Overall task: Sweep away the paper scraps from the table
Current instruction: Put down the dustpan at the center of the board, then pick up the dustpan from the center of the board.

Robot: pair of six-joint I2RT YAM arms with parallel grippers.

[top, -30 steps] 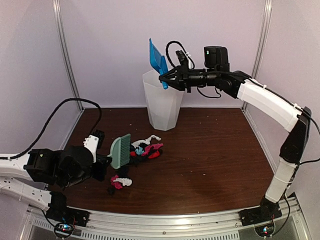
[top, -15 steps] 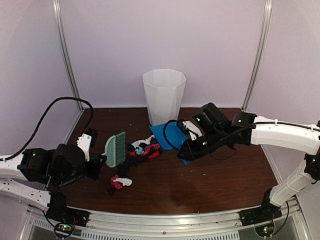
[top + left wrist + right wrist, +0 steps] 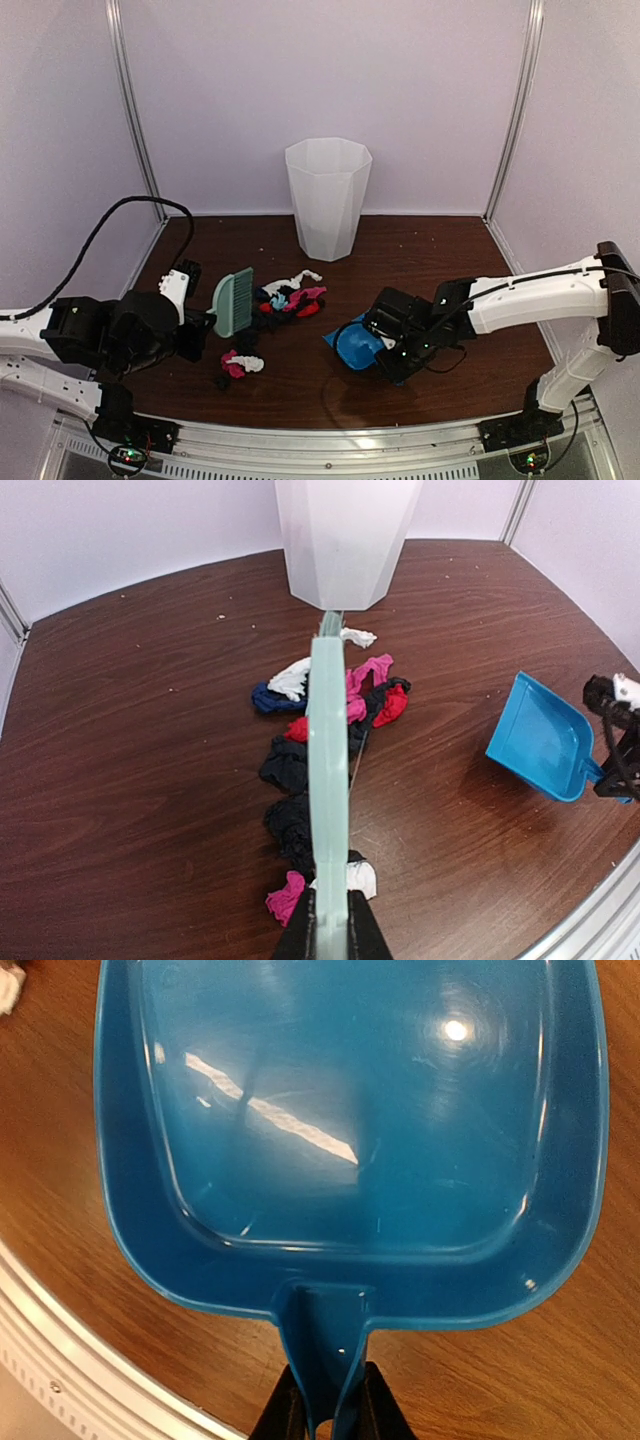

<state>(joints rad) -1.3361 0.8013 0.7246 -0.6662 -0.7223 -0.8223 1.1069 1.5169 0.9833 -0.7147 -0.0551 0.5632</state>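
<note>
Bright, even light falls from above, leaving only soft, faint shadows on the table (image 3: 450, 265). The dustpan (image 3: 350, 1110) carries a round glare spot and a white streak. In the left wrist view the table's edges bow, and the brush (image 3: 328, 780) nearest the lens looks soft.

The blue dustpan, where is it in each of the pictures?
Top external: the blue dustpan is low down, just right of the middle.
Left wrist: it is at the right edge, well to the right of the mint brush.
Right wrist: it fills nearly the whole picture, with its handle pinched in the right tool.
Shared landmark: the dark wood table shows beneath it in all three views.
</note>
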